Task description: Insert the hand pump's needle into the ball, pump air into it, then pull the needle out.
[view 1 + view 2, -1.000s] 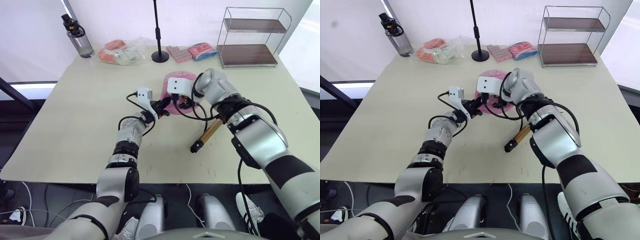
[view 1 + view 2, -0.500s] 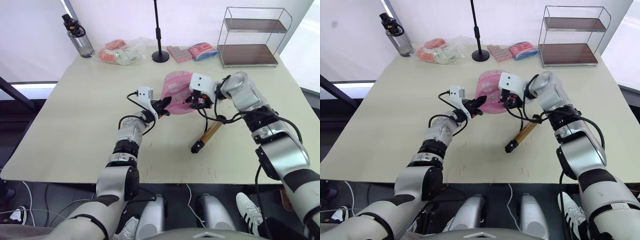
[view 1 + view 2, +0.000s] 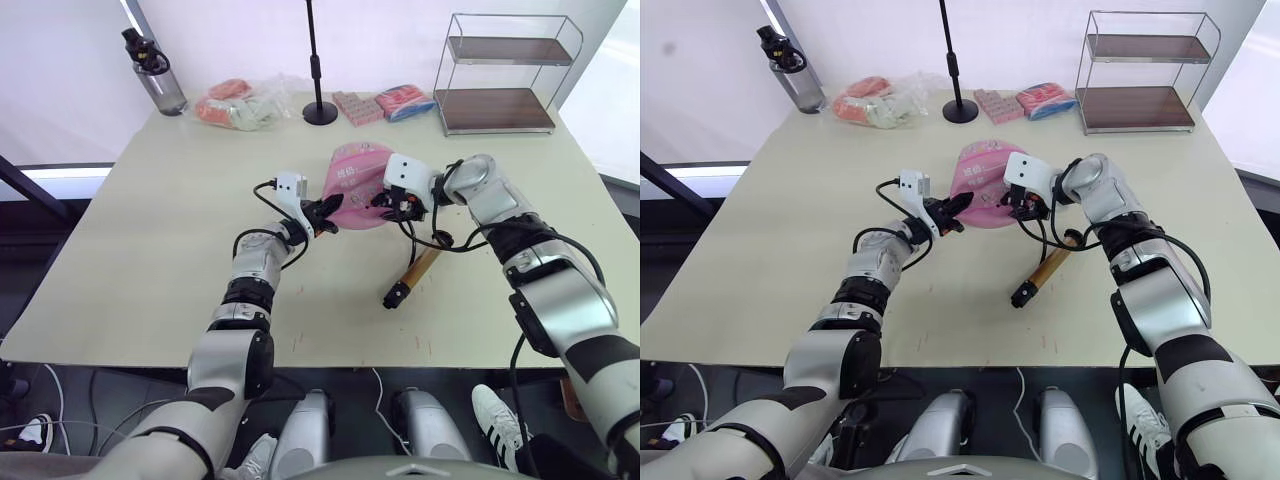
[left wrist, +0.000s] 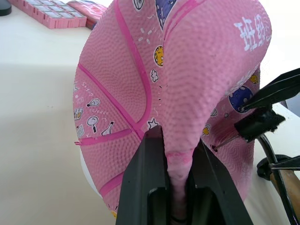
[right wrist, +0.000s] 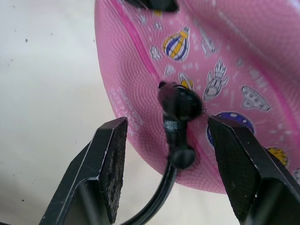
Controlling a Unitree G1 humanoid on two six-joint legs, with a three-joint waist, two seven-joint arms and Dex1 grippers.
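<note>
Left wrist view: my left gripper (image 4: 176, 187) is clamped on a fold of the saggy pink ball (image 4: 187, 84), propping it up near the table's (image 3: 150, 250) middle. The needle (image 4: 228, 141) on its black fitting touches the ball's skin, and looks inserted or just entering; I can't tell how deep. In the right wrist view my right gripper (image 5: 171, 154) has its fingers (image 5: 110, 159) spread apart on either side of the fitting, gripping nothing. The hand pump (image 3: 411, 276) lies flat on the table on the near side of the ball, toward the front edge, hose looping up to the fitting. I judge insertion about done; the ball's still flat, so pumping and pulling the needle out remain.
</note>
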